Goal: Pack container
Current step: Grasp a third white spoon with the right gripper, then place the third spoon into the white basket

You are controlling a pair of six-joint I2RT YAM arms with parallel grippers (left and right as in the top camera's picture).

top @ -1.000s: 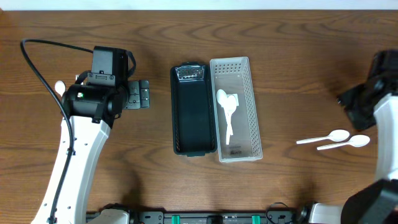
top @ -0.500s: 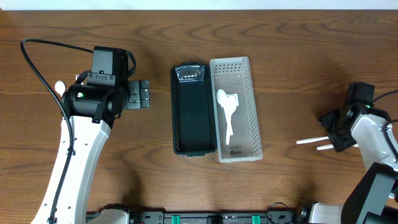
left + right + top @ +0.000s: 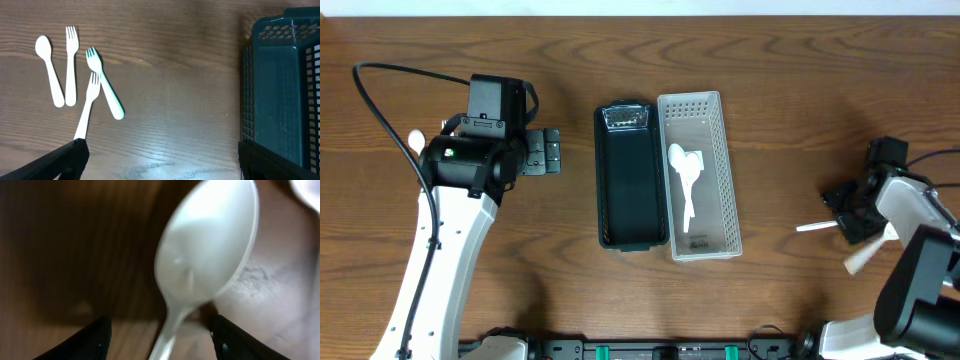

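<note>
A white perforated basket (image 3: 720,150) holds two white spoons (image 3: 684,170) and stands right of a black basket (image 3: 632,175), which also shows in the left wrist view (image 3: 282,85). My right gripper (image 3: 857,215) is low over two white spoons on the right. One spoon's handle (image 3: 812,227) pokes out to the left, and the other spoon (image 3: 865,256) lies tilted. In the right wrist view the fingers (image 3: 162,337) are open and straddle a spoon (image 3: 205,250). My left gripper (image 3: 162,162) is open and empty above the table.
Two white forks (image 3: 92,97), a pale teal fork and a white spoon (image 3: 49,70) lie on the table left of the black basket. In the overhead view the left arm (image 3: 480,160) hides most of them. A black cable (image 3: 390,100) loops at the far left.
My right arm has come down from the right edge onto the two spoons. One spoon has swung from lying level to pointing down-left. The left arm has not moved.
</note>
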